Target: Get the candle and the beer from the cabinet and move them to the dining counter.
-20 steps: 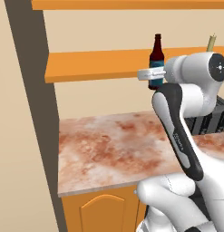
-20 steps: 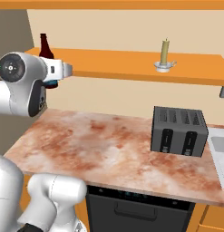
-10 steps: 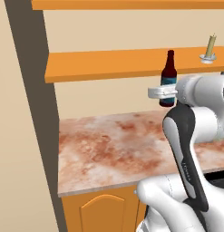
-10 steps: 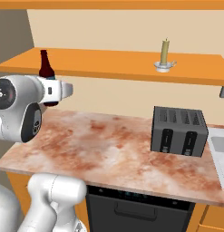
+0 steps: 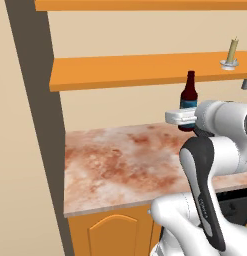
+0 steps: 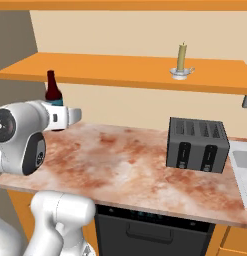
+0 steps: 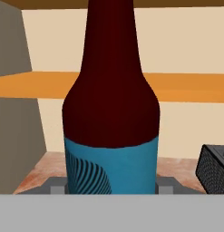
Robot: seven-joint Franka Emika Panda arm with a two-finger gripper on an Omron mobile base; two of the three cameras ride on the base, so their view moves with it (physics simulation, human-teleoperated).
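Note:
The beer [image 5: 189, 95], a dark brown bottle with a blue label, stands upright in my gripper [image 5: 187, 120], which is shut on its lower body. It hangs in front of the cabinet [image 5: 120, 72] shelf board, over the marble worktop. The right base view shows the beer [image 6: 53, 90] just above my white hand. In the hand view the beer [image 7: 111, 113] looms close, a grey finger at each side of its label. The candle [image 5: 232, 50] stands on its small dish further right on the same shelf, and the right base view has the candle [image 6: 182, 57] at the upper right. The dining counter is out of view.
A dark toaster [image 6: 197, 144] sits on the mottled marble worktop [image 6: 125, 165] to the right. A grey-brown wall post [image 5: 40, 125] bounds the shelves on the left. Orange cupboard doors and a dark oven front lie under the worktop.
My gripper has carried the beer down from shelf level and rightward in the left base view, out in front of the shelf. The candle and toaster have stayed put.

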